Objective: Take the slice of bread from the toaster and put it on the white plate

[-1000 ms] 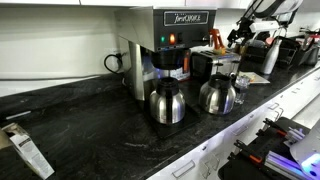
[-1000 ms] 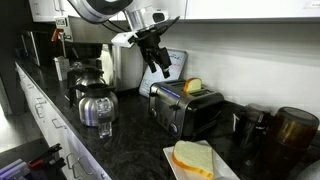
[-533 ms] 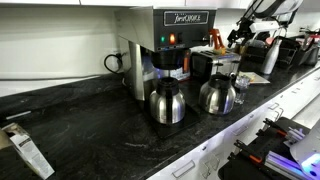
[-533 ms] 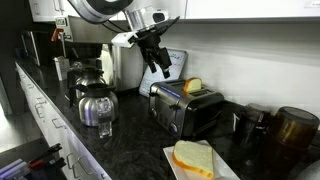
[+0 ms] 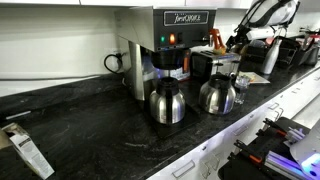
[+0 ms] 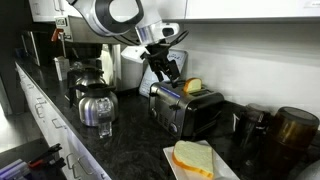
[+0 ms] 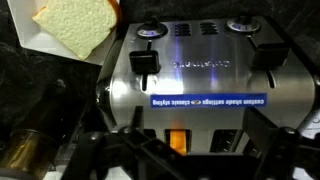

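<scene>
Hovering gripper (image 6: 169,74) over toaster (image 6: 185,112), jaws spread, gripping nothing; slice of bread (image 6: 193,87) poking up just right of it, white plate (image 6: 226,170) sitting nearer.

Dark stone countertop (image 5: 90,120); white wall (image 5: 60,50) behind; white drawers (image 5: 290,100) below its edge
</scene>
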